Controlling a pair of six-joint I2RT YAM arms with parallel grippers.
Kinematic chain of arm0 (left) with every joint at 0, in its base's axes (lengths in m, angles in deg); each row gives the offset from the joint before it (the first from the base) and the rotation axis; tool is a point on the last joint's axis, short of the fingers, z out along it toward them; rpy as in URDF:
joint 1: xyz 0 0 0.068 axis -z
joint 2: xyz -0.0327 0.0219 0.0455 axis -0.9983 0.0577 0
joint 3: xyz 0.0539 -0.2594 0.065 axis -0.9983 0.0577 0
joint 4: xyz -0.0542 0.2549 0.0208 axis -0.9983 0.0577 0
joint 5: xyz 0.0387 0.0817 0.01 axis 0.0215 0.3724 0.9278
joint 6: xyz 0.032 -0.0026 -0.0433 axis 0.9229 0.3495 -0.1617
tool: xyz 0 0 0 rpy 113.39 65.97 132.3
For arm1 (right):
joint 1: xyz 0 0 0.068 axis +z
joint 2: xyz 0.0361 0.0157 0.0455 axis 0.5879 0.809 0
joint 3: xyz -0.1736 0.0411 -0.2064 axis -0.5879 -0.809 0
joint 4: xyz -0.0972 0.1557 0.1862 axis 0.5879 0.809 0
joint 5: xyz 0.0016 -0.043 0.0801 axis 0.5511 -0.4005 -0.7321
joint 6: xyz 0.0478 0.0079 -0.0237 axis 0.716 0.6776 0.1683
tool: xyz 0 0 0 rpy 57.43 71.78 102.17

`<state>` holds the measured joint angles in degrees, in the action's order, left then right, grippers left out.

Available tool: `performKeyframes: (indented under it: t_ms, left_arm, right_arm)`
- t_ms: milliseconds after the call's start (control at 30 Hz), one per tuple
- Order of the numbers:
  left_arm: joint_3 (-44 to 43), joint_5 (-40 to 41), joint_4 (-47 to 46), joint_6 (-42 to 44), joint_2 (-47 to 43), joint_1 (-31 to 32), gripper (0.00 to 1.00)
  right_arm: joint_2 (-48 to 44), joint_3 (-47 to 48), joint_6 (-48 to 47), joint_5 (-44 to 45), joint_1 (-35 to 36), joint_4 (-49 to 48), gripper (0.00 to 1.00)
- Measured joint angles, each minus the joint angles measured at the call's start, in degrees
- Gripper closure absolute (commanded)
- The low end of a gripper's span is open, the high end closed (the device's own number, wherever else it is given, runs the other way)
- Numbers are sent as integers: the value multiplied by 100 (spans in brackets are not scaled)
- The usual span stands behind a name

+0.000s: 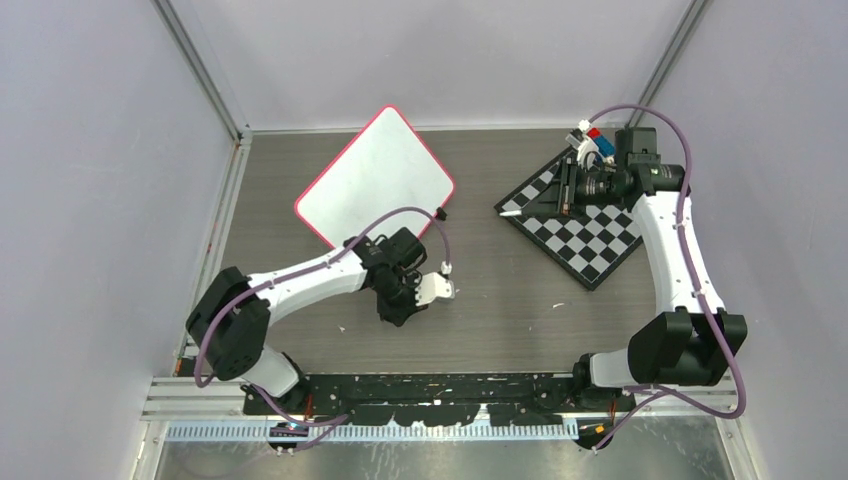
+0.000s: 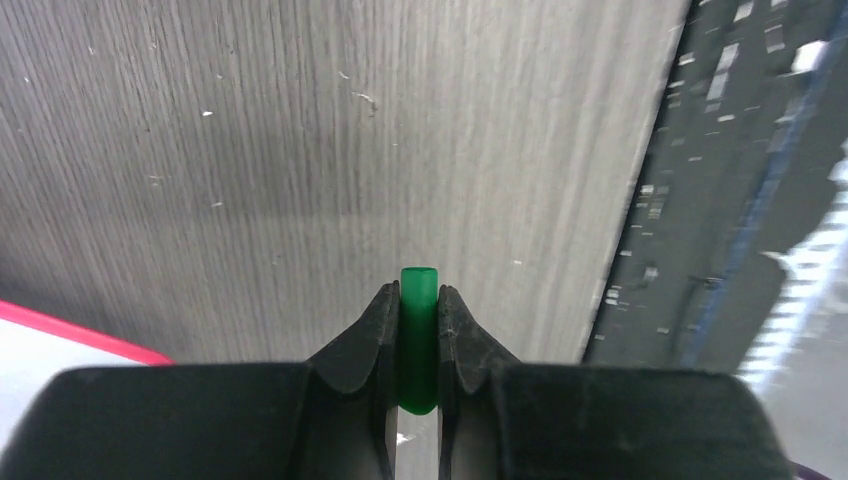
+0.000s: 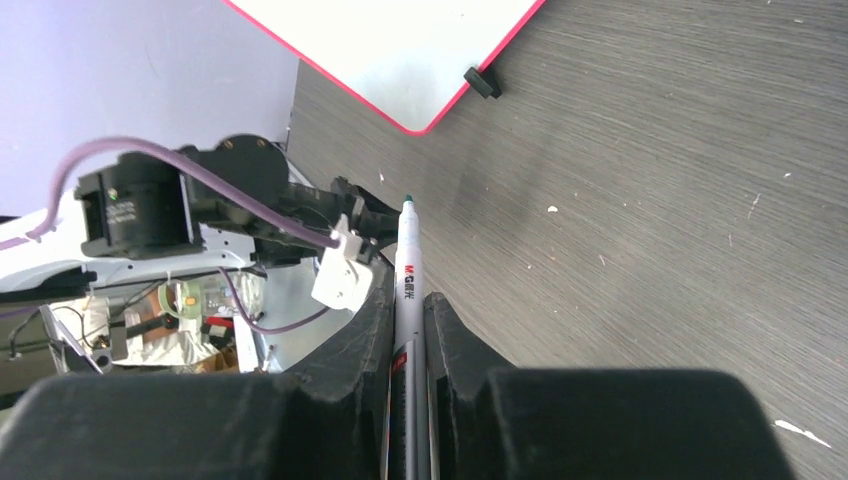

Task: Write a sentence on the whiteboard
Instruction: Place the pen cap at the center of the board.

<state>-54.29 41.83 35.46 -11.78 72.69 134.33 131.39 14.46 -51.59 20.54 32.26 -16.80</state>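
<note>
The whiteboard (image 1: 375,178) is lying blank. Near it, the left gripper (image 2: 419,295) is pinching the cap (image 2: 419,335); the right gripper (image 3: 409,305) is clamping the uncapped marker (image 3: 408,250).

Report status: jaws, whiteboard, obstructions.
Left jaws shut on green cap; right jaws shut on uncapped marker. Whiteboard blank, no writing yet. Nothing lying on it.

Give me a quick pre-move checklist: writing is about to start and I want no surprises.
1. Grip of right hand on marker: ok.
2. Tip of marker uncapped: ok.
3. Hold of left hand on green cap: ok.
4. Surface of whiteboard blank: ok.
5. Tip of marker at the whiteboard: not ok; right hand is over the checkered board.
6. Ink flows: cannot tell.
</note>
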Motion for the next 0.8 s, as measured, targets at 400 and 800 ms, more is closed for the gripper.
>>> performKeyframes:
  t_ms: [400,800]
  left_arm:
    - [885,1266,-1274,813,177,625,75]
    - [1025,1687,-1480,1080,181,822,65]
  right_arm:
    - [-168,-992,527,-39,0,-903,100]
    - [-175,-1032,564,-42,0,-1056,100]
